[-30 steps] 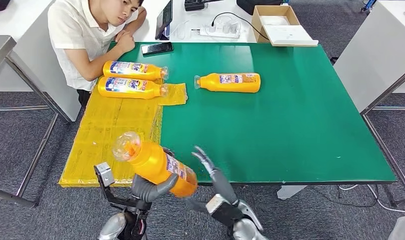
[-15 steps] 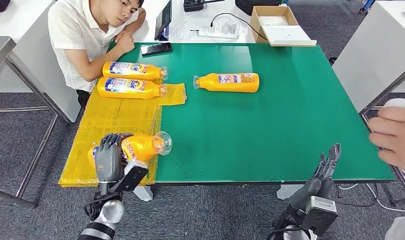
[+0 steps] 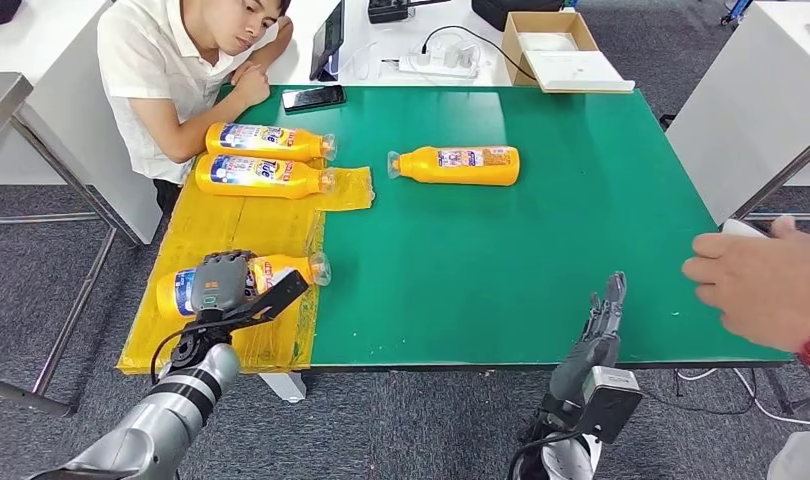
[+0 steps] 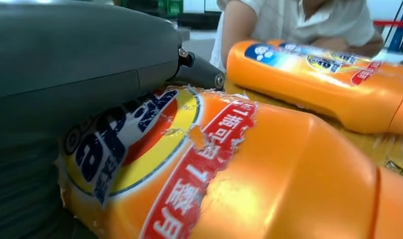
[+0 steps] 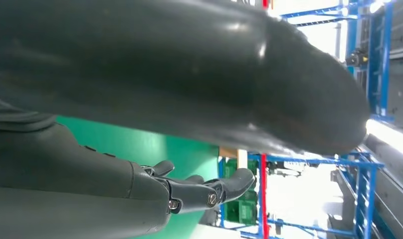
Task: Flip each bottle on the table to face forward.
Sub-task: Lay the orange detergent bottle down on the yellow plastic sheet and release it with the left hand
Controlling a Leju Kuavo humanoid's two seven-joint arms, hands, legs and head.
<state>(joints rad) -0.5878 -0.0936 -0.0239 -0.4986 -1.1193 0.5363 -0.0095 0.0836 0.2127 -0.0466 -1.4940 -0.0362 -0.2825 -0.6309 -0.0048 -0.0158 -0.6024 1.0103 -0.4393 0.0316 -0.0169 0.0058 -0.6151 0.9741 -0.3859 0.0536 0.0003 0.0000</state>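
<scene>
Bottle nearest you (image 3: 243, 280) lies on its side on the yellow plastic sheet (image 3: 221, 235) at the near left of the green table (image 3: 541, 250), its clear cap pointing right toward the green and its blue-and-red label turned up. Your left hand (image 3: 221, 285) sits over its middle with the fingers wrapped around the body, gripping it; in the left wrist view you see the grey thumb (image 4: 90, 64) pressed onto the torn label of that bottle (image 4: 229, 174), with another orange bottle (image 4: 329, 79) just beyond it. Your right hand (image 3: 598, 325) hovers at the near edge of the table, right of centre, fingers straight and apart, holding nothing; the right wrist view shows those dark fingers (image 5: 209, 191) extended over the green top. At the right edge a person's hand (image 3: 756, 285) reaches in above the table's corner. Further off, a fourth bottle (image 3: 456, 165) lies alone on the green near the middle, cap to the left. On the far end of the yellow sheet two bottles lie side by side, the nearer one (image 3: 261, 175) and the farther one (image 3: 266, 141), caps to the right, labels up. Beyond them a seated person (image 3: 171, 70) leans on the far left corner, next to a phone (image 3: 314, 97).
</scene>
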